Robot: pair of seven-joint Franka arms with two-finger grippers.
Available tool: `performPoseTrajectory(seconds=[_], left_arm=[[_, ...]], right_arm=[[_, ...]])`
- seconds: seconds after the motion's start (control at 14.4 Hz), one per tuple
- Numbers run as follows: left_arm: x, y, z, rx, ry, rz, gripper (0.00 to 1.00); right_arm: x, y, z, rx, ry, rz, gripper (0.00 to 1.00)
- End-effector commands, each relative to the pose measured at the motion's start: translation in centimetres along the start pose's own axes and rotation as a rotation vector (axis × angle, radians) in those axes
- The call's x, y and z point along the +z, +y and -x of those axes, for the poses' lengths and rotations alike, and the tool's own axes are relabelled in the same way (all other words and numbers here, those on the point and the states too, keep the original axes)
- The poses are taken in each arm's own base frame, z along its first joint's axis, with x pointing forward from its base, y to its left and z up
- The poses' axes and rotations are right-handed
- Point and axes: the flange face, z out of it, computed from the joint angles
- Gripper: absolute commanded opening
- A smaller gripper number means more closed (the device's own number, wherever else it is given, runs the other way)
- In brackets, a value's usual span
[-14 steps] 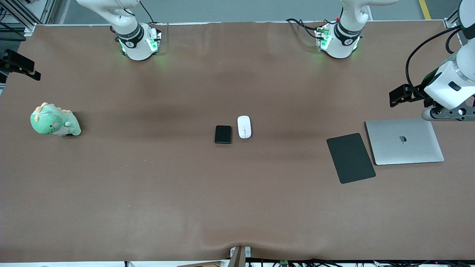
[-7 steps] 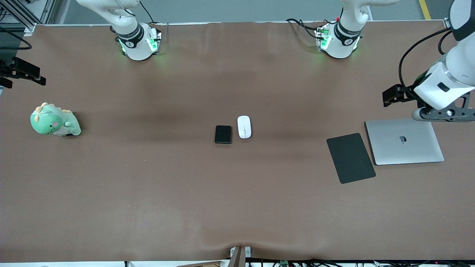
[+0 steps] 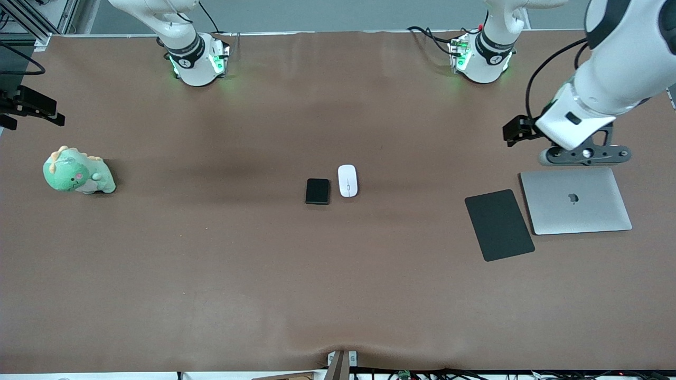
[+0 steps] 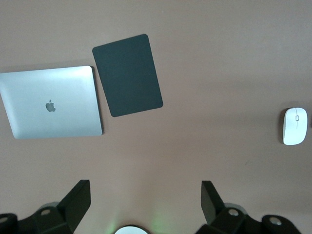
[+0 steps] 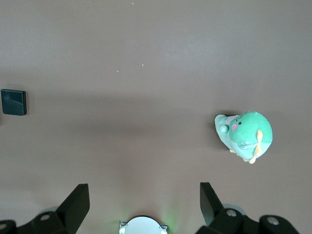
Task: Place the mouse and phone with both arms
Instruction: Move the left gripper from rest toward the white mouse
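The white mouse [image 3: 347, 180] lies in the middle of the table, also in the left wrist view [image 4: 295, 126]. The glossy black phone [image 3: 317, 191] lies beside it, toward the right arm's end, also in the right wrist view [image 5: 13, 102]. My left gripper [image 3: 583, 155] hangs open and empty over bare table by the laptop's edge; its own view [image 4: 145, 192] shows the fingers spread wide. My right gripper [image 3: 33, 105] is open and empty at the table's edge at the right arm's end, fingers wide in its view [image 5: 144, 195].
A matte black mouse pad [image 3: 499, 225] and a closed silver laptop [image 3: 575, 200] lie side by side at the left arm's end, both in the left wrist view [image 4: 127, 74] [image 4: 51, 108]. A green plush dinosaur [image 3: 78, 171] sits at the right arm's end, in the right wrist view too [image 5: 243, 135].
My left arm has swung in from the table's end toward the middle, its gripper now clear of the laptop. My right gripper has shifted slightly. Mouse and phone have not moved.
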Motion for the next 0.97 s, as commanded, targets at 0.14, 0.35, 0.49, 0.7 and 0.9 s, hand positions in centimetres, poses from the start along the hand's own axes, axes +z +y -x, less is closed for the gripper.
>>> performPoseTrajectory(seconds=[0.14, 0.35, 0.49, 0.7, 0.9], left_arm=[[1.1, 3.4, 1.0, -0.006, -0.032, 0.007, 1.00], [2.5, 6.1, 1.6, 0.010, -0.052, 0.003, 1.00], [3.8, 8.5, 2.2, 0.005, -0.048, 0.000, 1.00], [5.9, 11.0, 1.8, 0.026, -0.049, 0.015, 1.00], [8.3, 12.9, 0.7, 0.008, -0.043, 0.030, 1.00]], right_arm=[[-0.2, 0.0, 0.0, -0.008, 0.006, 0.002, 1.00], [-0.1, 0.2, -0.1, -0.002, 0.006, 0.006, 1.00], [-0.3, 0.4, 0.0, 0.001, 0.011, 0.007, 1.00], [-0.1, 0.1, 0.0, -0.002, 0.005, 0.008, 1.00], [0.2, 0.2, -0.1, -0.001, -0.007, 0.006, 1.00]])
